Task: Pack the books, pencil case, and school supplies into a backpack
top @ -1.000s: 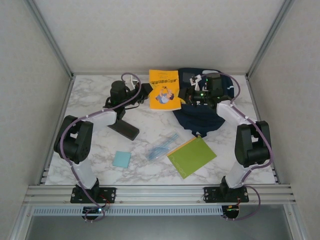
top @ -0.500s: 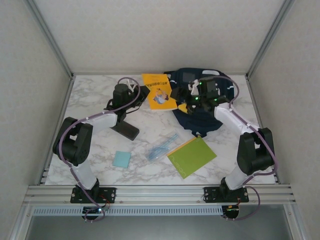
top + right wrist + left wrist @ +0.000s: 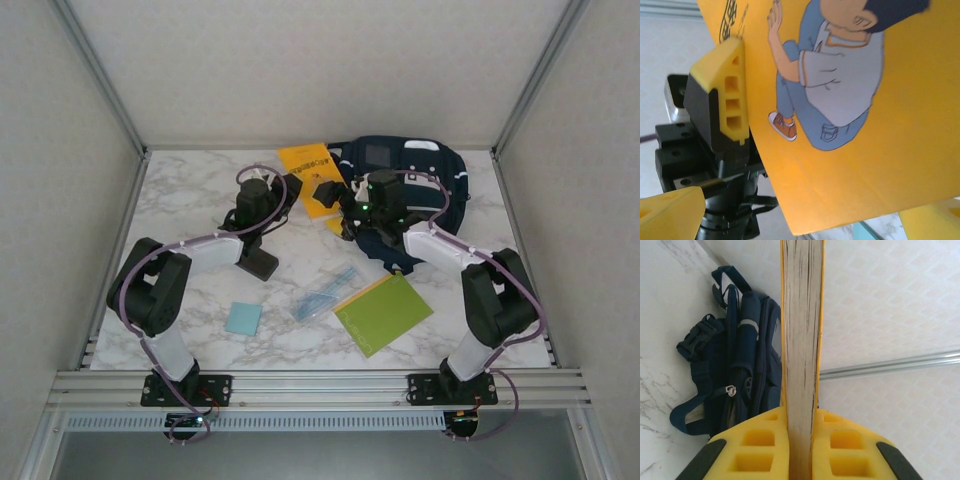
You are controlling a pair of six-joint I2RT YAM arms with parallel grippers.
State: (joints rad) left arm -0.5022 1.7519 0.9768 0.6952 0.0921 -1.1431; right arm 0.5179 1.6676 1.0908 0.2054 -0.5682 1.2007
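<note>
On the marble table [image 3: 180, 200], the navy backpack [image 3: 410, 165] lies at the far right. The lime-green notebook [image 3: 385, 313] lies flat near the front, beside the right arm. The orange-yellow book [image 3: 308, 170], raised just left of the backpack, is clenched by its edge in the left hand [image 3: 801, 440]. The right hand [image 3: 337, 205] faces its cartoon cover, fingers spread wide, released. The dark pencil case [image 3: 263, 264] lies partly under the left arm, with the clear packet [image 3: 325, 293] and blue pad [image 3: 243, 318] nearer the front.
</note>
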